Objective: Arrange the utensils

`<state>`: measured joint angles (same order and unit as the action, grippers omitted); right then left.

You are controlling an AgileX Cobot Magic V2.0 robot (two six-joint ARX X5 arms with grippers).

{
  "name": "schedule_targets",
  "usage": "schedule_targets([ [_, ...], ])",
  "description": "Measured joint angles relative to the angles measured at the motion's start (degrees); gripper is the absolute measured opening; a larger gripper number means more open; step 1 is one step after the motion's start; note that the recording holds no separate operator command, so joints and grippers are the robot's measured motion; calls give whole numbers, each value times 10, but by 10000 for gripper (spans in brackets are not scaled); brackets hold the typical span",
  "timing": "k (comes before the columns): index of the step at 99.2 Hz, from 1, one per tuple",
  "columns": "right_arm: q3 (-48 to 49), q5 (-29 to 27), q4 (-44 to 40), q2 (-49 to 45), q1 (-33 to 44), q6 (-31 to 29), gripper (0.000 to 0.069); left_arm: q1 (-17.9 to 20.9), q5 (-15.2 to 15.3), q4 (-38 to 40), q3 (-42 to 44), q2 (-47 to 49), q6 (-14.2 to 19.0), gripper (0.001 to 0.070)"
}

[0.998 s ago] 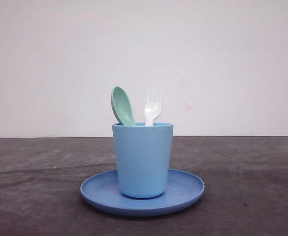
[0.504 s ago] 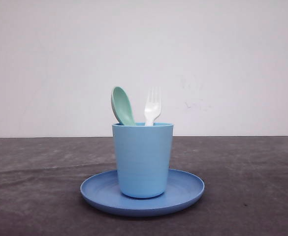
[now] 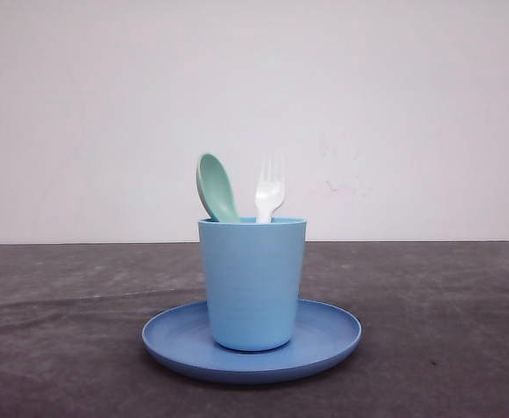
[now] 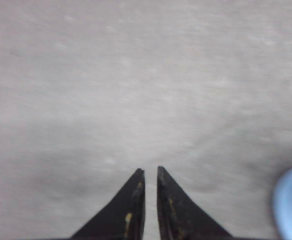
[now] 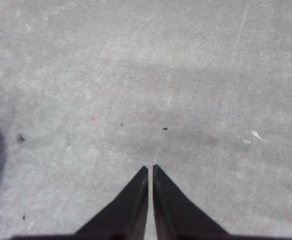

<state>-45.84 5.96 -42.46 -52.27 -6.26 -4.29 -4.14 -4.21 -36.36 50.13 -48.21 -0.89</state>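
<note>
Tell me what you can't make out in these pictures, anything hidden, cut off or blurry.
- Handles of the pale mint-green plastic spoon and small white plastic fork: front view, hidden inside the light blue cup.
- Round blue plate: front view, its middle is covered by the cup; in both wrist views only a sliver shows at the picture edge.
- Left wrist view: blurred throughout, so surface detail around the closed left gripper is lost.
- Right gripper: its base is cut off by the frame edge.

Spoon [image 3: 216, 186]: pale mint green. Fork [image 3: 270, 192]: white. Cup [image 3: 252, 283]: light blue. Plate [image 3: 328, 335]: darker blue. Desk [image 3: 445, 331]: mottled dark grey. Wall [image 3: 393, 113]: off-white.
</note>
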Motion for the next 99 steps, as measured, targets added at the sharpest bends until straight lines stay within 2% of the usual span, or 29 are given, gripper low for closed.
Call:
schedule_targets([
  [6, 0, 0, 0, 0, 0, 0, 14, 1, 29, 25, -35, 32, -1, 17],
  [11, 0, 0, 0, 0, 0, 0, 14, 2, 41, 56, -73, 62, 0, 17],
  [29, 0, 0, 0, 0, 0, 0, 14, 4, 44, 200, -239, 195, 2, 17],
  [39, 0, 0, 0, 0, 0, 0, 14, 4, 46, 249, -328, 281, 3, 17],
  [53, 0, 0, 0, 0, 0, 0, 14, 4, 69, 254, -417, 377, 3, 17],
  [74, 0, 0, 0, 0, 0, 0, 14, 4, 71, 251, -479, 478, 4, 17],
  [99, 0, 0, 0, 0, 0, 0, 14, 4, 72, 259, -483, 479, 5, 17],
])
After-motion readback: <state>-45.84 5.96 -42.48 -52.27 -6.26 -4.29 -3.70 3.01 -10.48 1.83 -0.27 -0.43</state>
